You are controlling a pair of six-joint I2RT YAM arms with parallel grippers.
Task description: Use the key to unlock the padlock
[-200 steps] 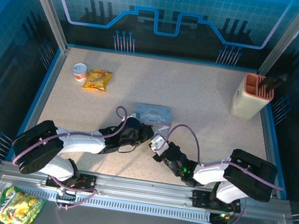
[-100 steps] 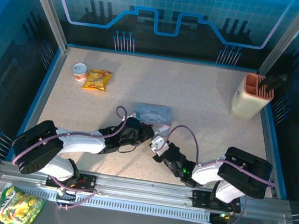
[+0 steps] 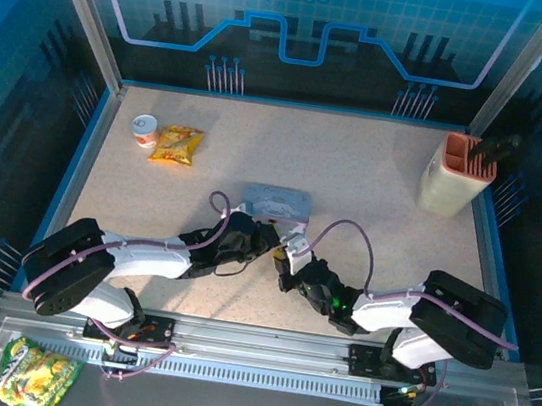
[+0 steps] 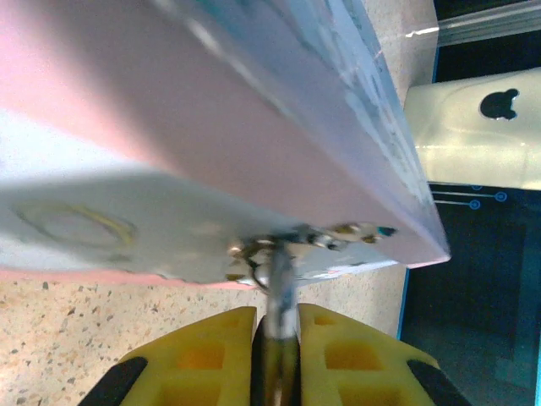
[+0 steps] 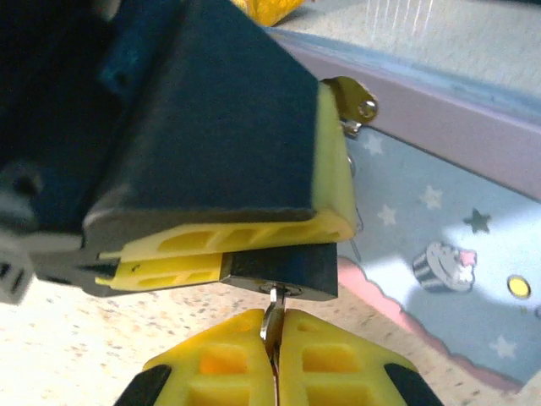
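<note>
Right gripper (image 5: 272, 331) has stayed by the pale blue rectangular tin (image 3: 276, 202), clamped on the thin silvery key (image 5: 270, 315), which meets the small dark padlock (image 5: 283, 275). Left gripper (image 4: 277, 326) clamps the padlock beside the tin.

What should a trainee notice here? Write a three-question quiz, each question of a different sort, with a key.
1. True or false: the right end effector is open.
2. What does the left end effector clamp? A) a snack bag B) the padlock C) a cup
3. Fill in: the thin metal piece pinched by the right end effector, its tip at the padlock's body, is the ____.
Key: 1 false, it is shut; 2 B; 3 the key.
</note>
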